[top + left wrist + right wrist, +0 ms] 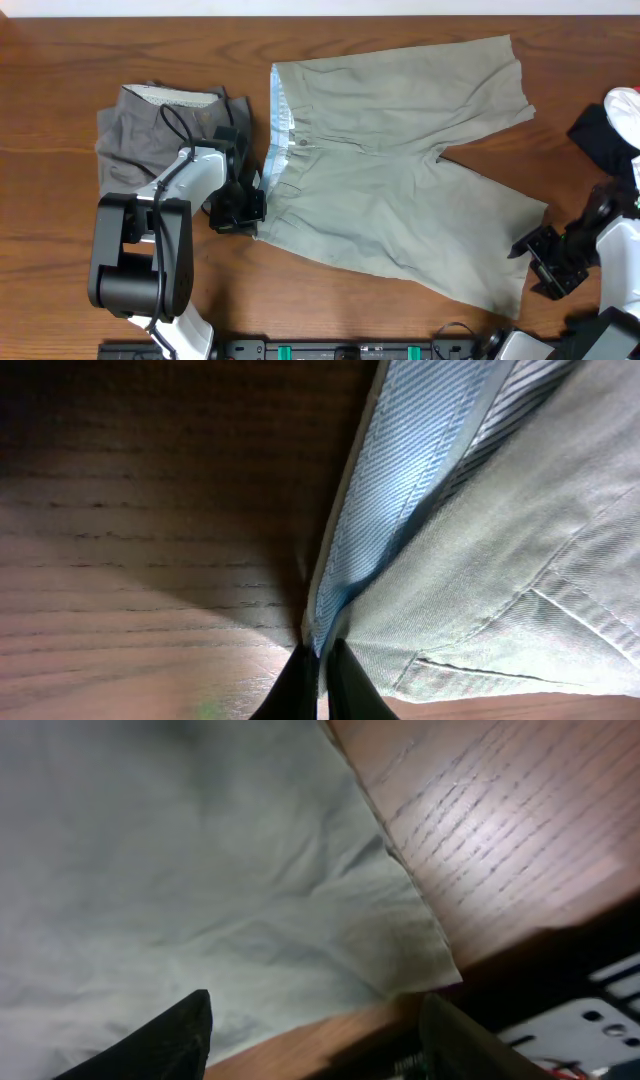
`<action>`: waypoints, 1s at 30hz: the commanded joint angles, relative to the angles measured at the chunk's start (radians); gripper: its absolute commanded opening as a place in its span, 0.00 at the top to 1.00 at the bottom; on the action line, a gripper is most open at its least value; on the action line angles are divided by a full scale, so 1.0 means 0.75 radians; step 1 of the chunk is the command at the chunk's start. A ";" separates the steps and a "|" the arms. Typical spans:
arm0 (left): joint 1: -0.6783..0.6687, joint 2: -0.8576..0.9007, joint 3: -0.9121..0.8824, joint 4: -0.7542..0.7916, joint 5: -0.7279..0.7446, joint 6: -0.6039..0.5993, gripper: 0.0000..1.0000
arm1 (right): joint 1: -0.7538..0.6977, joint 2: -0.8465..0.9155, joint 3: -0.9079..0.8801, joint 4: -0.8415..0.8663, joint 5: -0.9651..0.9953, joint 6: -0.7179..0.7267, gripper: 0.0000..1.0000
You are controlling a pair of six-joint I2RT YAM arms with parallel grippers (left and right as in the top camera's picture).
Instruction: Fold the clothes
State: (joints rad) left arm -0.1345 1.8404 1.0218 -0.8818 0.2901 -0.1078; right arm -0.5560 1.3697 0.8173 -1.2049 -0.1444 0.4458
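Wooden table [60, 60] bears khaki shorts [400, 170], waistband corner hidden beneath left pincer [245, 212].

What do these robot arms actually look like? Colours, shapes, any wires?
The left arm and right arm both have white links and black joints. The left one also has a big, boxy black motor housing and a thin black cable looping off it. Each arm ends in a black two-finger tool: the left tool and the right tool. The fingers are dark, tapered wedges. No markings are legible.

White-shelled arms [192, 172] with black joints, looped black cable [174, 124], black tapered fingers [293, 690]
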 commanded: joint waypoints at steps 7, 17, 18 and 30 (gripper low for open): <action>0.001 0.045 -0.015 0.041 -0.004 -0.001 0.94 | -0.046 -0.023 -0.199 0.116 -0.063 0.099 0.35; 0.001 0.045 -0.015 0.040 -0.004 -0.002 0.93 | -0.042 -0.023 -0.308 0.160 -0.149 0.099 0.37; 0.001 0.045 -0.015 0.040 -0.004 -0.002 0.93 | -0.042 -0.023 -0.317 0.159 -0.156 0.099 0.37; 0.001 0.045 -0.015 0.038 -0.004 -0.002 0.92 | -0.026 -0.023 -0.328 0.161 -0.160 0.098 0.42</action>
State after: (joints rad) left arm -0.1345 1.8404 1.0218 -0.8814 0.2928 -0.1078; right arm -0.5827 1.3655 0.5774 -1.0832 -0.2543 0.5056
